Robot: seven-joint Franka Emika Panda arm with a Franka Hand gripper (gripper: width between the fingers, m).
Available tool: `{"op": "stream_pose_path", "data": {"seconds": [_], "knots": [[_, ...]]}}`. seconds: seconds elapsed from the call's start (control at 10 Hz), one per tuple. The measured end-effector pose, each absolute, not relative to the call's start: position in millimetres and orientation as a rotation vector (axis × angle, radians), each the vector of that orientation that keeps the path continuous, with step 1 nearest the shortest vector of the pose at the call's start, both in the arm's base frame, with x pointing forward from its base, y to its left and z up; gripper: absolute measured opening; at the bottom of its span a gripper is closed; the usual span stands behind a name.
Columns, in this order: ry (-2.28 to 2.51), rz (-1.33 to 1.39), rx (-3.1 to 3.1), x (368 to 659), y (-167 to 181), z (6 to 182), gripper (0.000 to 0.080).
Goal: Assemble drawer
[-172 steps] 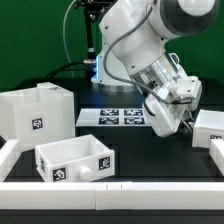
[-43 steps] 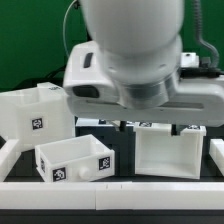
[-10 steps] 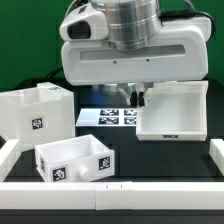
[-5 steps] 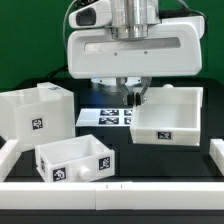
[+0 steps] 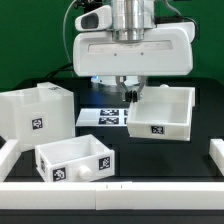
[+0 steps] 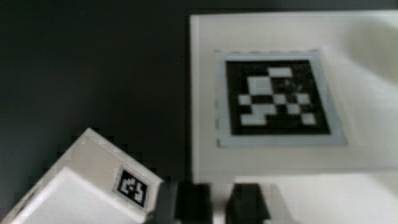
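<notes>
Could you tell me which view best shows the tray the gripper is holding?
The exterior view: it shows the whole tray, open side up, a tag on its near wall, with the gripper at one corner. The wrist view shows a white face with a large tag, probably its wall.

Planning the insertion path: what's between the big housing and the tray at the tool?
Exterior view: only the marker board, flat on the table, lies between the housing and the held tray. The knobbed tray sits nearer the camera, off that line.
</notes>
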State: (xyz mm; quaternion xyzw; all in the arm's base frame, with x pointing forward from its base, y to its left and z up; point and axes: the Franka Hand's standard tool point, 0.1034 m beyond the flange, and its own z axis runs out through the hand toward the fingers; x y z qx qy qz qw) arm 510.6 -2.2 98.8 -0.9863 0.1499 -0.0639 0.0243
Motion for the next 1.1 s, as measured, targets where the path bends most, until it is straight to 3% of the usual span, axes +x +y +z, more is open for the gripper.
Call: {"op": "stream_pose_path", "data": {"seconds": [0.1,0.4,0.6,0.9,1.1], "knots": [[0.414,-0.207,-3.061,509.1,-3.0,98.8,0.0034],[-0.101,-0.276,-3.139,466.7,-39.0,89.1,0.0034],[0.052,-0.399,-3.161,448.5,-54.9,90.7,0.0034],[0.033,-0.363,-3.159,446.5,-50.9,85.6,0.0034],[0.018,-0.385,-3.176,435.0,-30.7,70.5,0.0034]]}}
